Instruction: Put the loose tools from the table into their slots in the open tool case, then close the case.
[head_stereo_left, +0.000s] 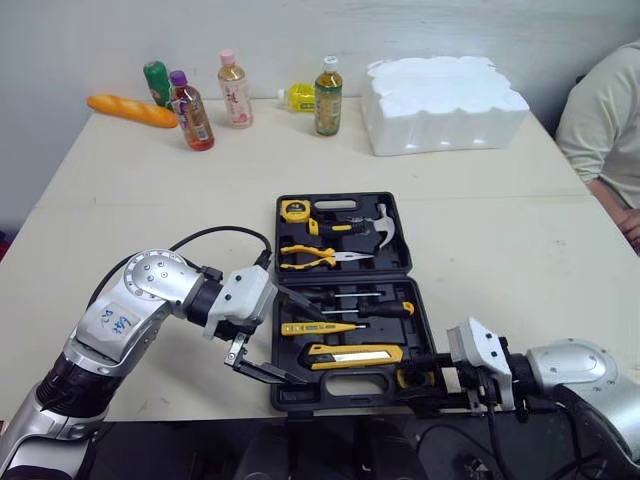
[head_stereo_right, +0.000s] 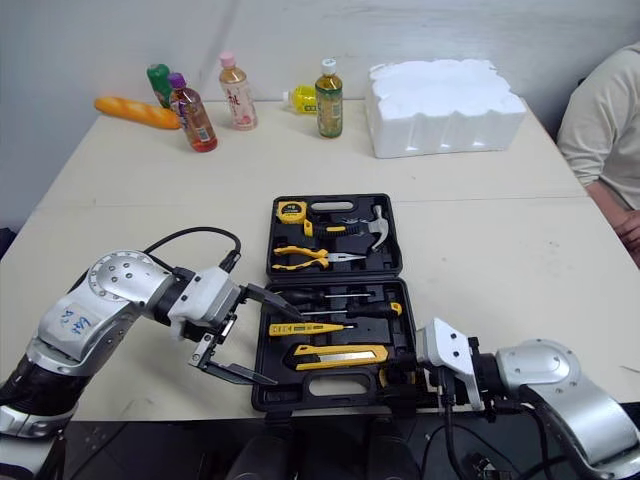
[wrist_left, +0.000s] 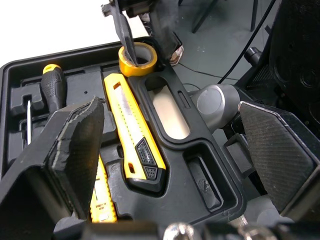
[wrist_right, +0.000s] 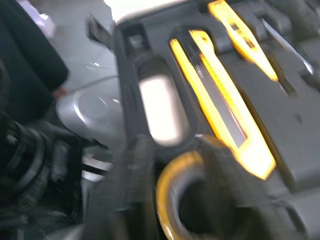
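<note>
The black tool case (head_stereo_left: 343, 199) lies open at the table's near edge. Its far half holds a tape measure (head_stereo_left: 295, 210), a hammer (head_stereo_left: 368, 228) and pliers (head_stereo_left: 315, 257). In the near half lie screwdrivers (head_stereo_left: 365, 309), a yellow tester (head_stereo_left: 315, 328) and a yellow utility knife (head_stereo_left: 355, 354). My left gripper (head_stereo_left: 288, 340) hangs open over the case's near left corner, its wide-spread fingers (wrist_left: 75, 145) holding nothing. At the near right corner my right gripper (head_stereo_left: 412, 380) is closing just over a yellow tape roll (wrist_left: 137, 59) resting in the case, beside the handle cut-out.
Several drink bottles (head_stereo_left: 235, 90) and a bread loaf (head_stereo_left: 131, 110) stand along the table's far edge. A white foam block (head_stereo_left: 440, 103) sits at the far right. A person's sleeve (head_stereo_left: 605, 120) shows at the right side. The case's handle edge overhangs the table front.
</note>
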